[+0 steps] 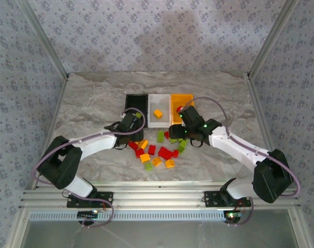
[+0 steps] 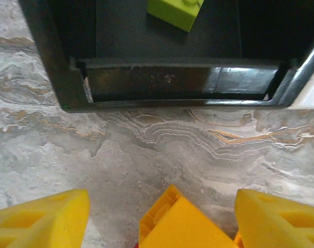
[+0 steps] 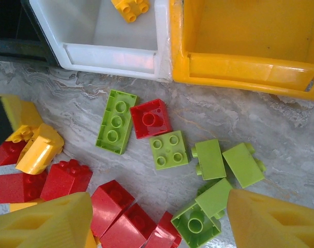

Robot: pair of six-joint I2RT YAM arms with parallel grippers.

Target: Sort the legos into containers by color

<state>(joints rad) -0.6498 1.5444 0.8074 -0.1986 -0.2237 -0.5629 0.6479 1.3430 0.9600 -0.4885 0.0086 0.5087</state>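
Left gripper (image 2: 159, 212) jaws spread astride an orange-yellow plastic lego brick (image 2: 185, 225), presumably lining up a grab; right gripper (image 3: 159, 217) empty, jaws wide over loose red plastic bricks (image 3: 113, 201).

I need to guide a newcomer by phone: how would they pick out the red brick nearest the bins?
Find the white bin, middle of three. Right before its near wall, toward the orange-yellow bin, lies a red brick. Unlike the other red bricks piled farther from that wall, it sits between a long green brick and a square green brick.
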